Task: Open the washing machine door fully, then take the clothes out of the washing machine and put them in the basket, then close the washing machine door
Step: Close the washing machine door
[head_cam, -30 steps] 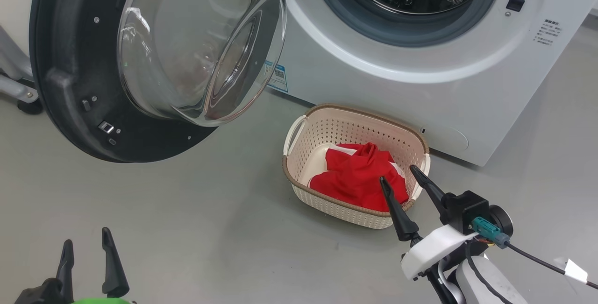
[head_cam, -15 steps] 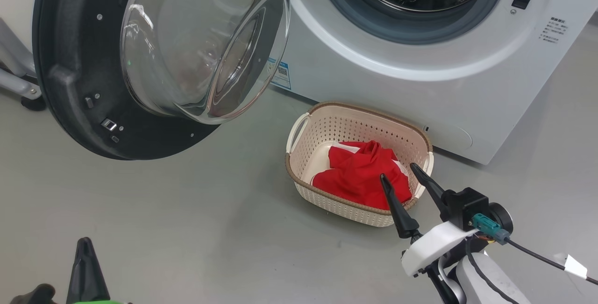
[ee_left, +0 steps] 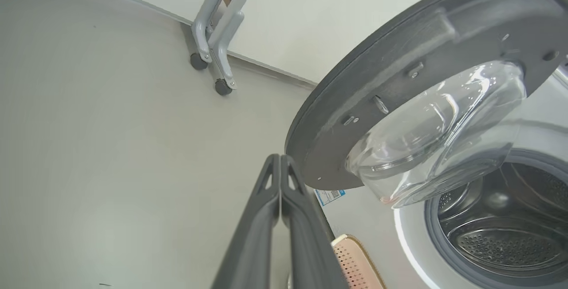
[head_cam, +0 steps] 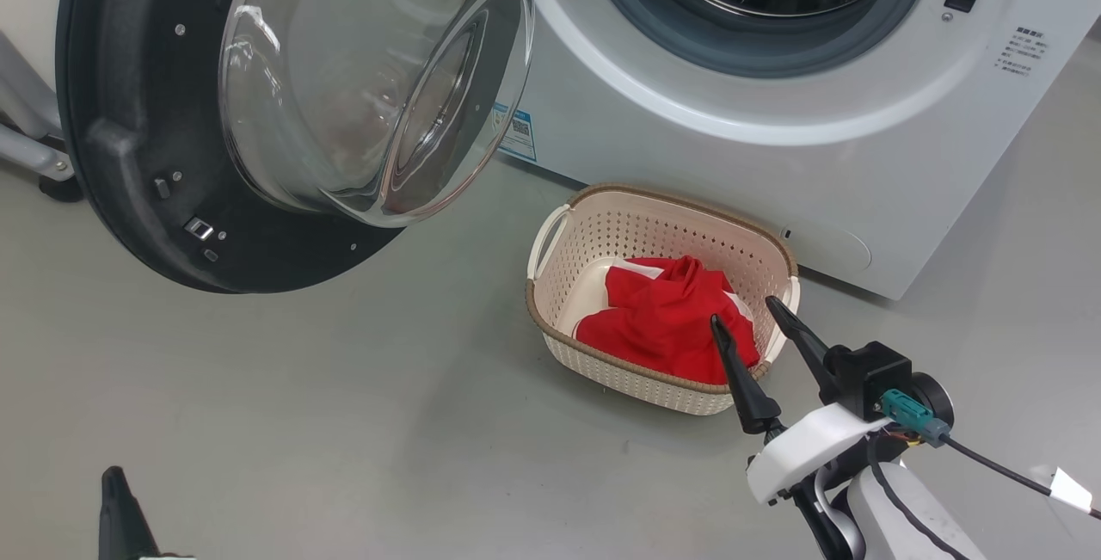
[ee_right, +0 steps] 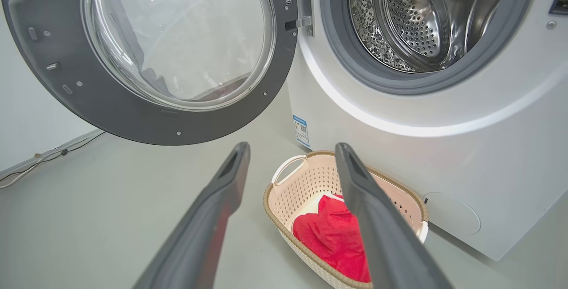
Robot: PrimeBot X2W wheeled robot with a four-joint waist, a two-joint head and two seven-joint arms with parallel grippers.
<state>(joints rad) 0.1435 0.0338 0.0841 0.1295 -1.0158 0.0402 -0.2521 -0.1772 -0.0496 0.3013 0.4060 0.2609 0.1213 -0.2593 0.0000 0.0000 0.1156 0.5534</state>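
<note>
So the left fingers (ee_left: 280,164) just snapped shut on nothing and are pressed flat together, well above the floor. The right fingers (head_cam: 733,366) are spread above the basket (head_cam: 550,242), where the red clothes (head_cam: 662,319) already sit. Drum looks empty, so I'd guess the door (head_cam: 129,113) gets pushed closed next.

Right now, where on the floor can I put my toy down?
The grey floor between the open washing machine door and the basket is bare. It is crowded at the basket, with clothes inside, the washing machine behind and the right end effector in front.
</note>
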